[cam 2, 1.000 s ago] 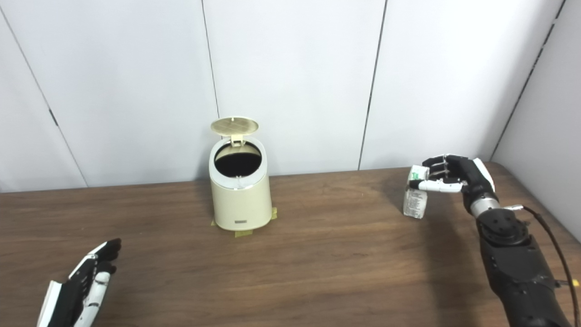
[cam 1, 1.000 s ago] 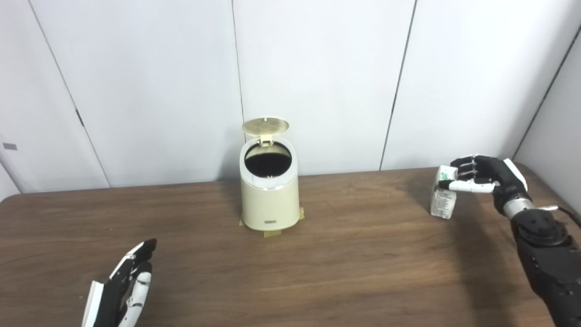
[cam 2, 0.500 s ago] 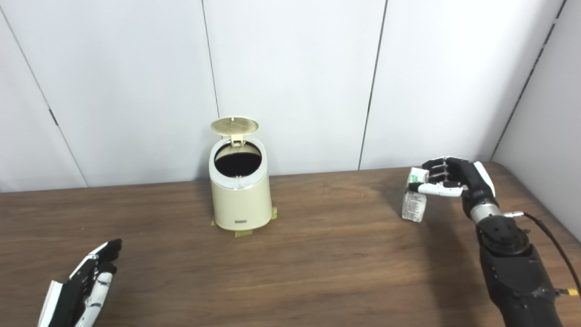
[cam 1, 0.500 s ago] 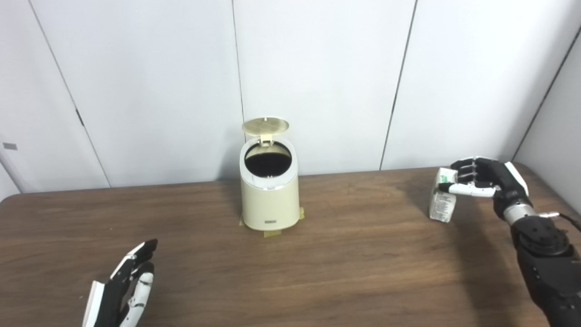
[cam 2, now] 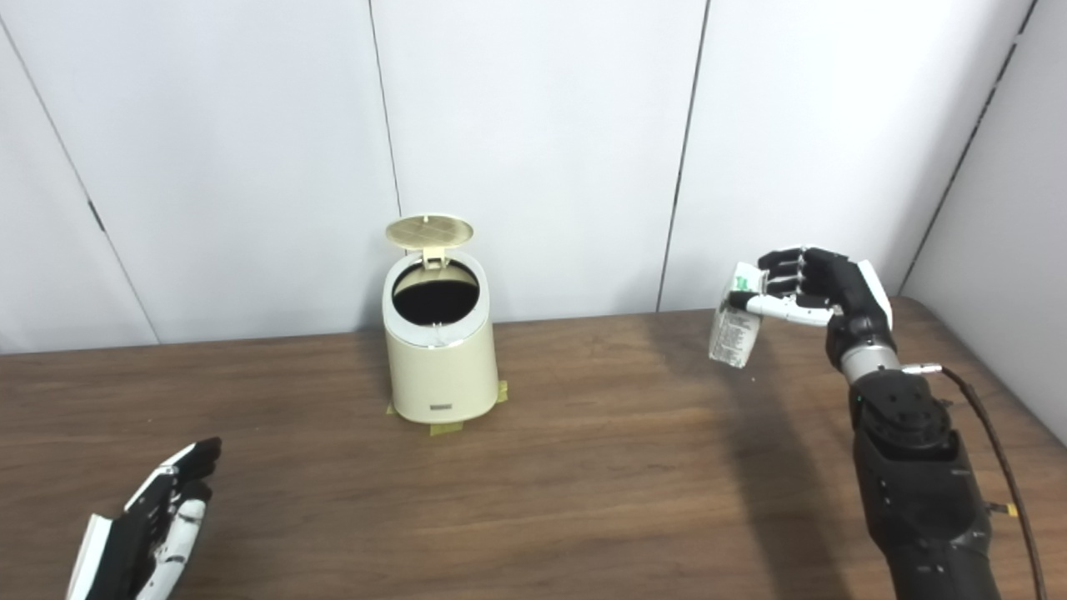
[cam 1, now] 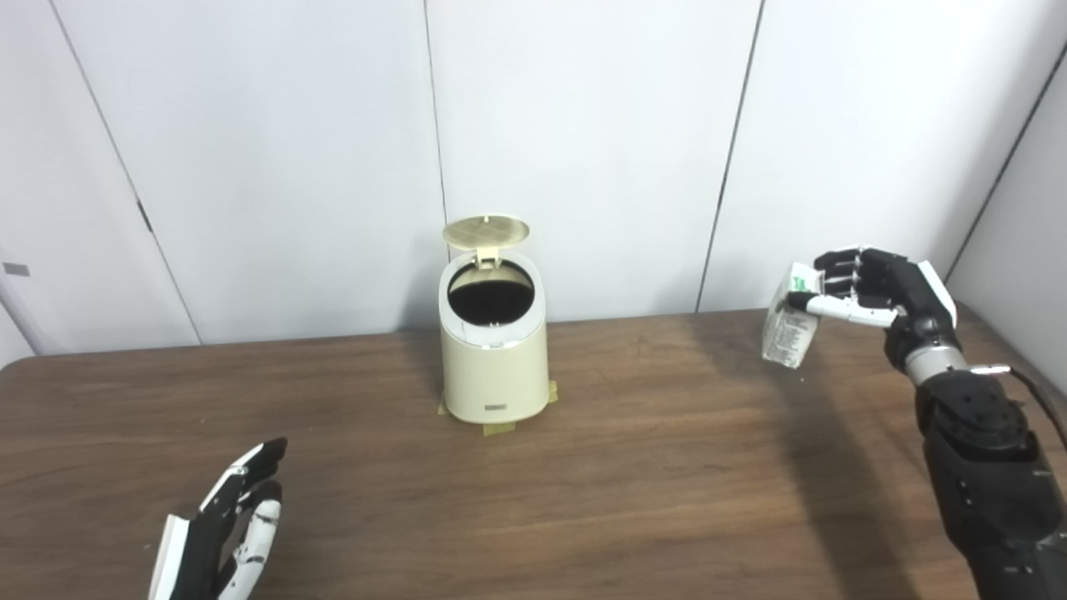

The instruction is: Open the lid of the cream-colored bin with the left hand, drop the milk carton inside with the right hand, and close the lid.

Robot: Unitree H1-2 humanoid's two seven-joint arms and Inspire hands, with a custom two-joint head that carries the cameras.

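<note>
carton point(cam 1: 787, 328), tilted and clear of the bench point(cam 1: 633, 467), is gripped in the right robot hand point(cam 1: 867, 292); the bin point(cam 1: 493, 350), lid point(cam 1: 487, 231) up, lies well to its left. left robot hand point(cam 1: 229, 533) rests spread, holding nothing.

We can read no text: the print on the milk carton point(cam 1: 786, 333) and the small plate low on the bin point(cam 1: 497, 407) are too blurred.
</note>
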